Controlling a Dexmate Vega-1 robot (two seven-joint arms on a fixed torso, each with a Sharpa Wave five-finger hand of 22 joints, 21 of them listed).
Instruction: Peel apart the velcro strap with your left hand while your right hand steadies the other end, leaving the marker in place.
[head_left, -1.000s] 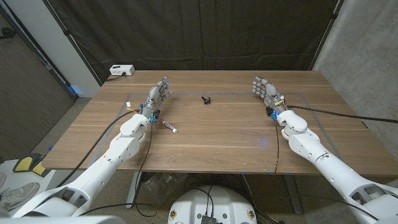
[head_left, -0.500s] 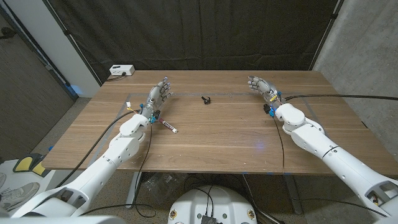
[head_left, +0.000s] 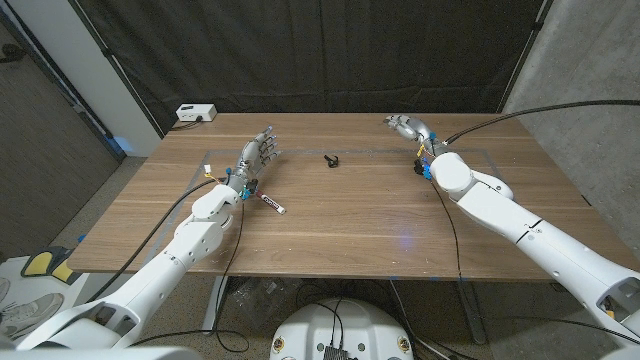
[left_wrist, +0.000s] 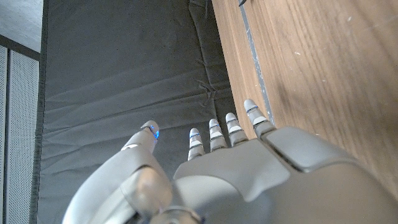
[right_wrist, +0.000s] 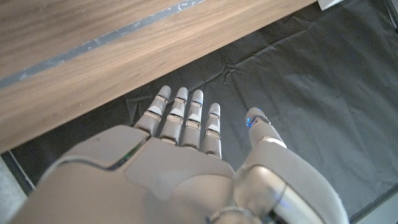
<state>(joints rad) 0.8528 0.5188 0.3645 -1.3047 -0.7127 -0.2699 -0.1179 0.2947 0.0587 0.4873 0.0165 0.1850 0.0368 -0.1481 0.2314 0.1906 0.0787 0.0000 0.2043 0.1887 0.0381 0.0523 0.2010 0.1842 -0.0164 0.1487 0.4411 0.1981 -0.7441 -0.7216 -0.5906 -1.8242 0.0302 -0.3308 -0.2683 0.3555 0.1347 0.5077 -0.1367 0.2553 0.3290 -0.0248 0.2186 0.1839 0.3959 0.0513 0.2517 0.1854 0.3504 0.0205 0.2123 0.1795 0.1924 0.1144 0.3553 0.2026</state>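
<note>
Black and small, the folded velcro strap (head_left: 331, 159) lies untouched at the far middle of the brown wooden counter (head_left: 350, 225), between the two hands and apart from both. The step looks like the opening reach. The right hand (head_left: 408, 127) is raised with fingers apart, holding nothing. The left hand (head_left: 256, 154) is likewise spread and empty, just beyond the slim white marker (head_left: 271, 203). Next, both must close in on the strap's ends. No containers are in view.

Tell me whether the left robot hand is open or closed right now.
Open. The left robot hand holds nothing, and its fingers are stretched out and apart in the wrist view, away from the velcro strap.
</note>
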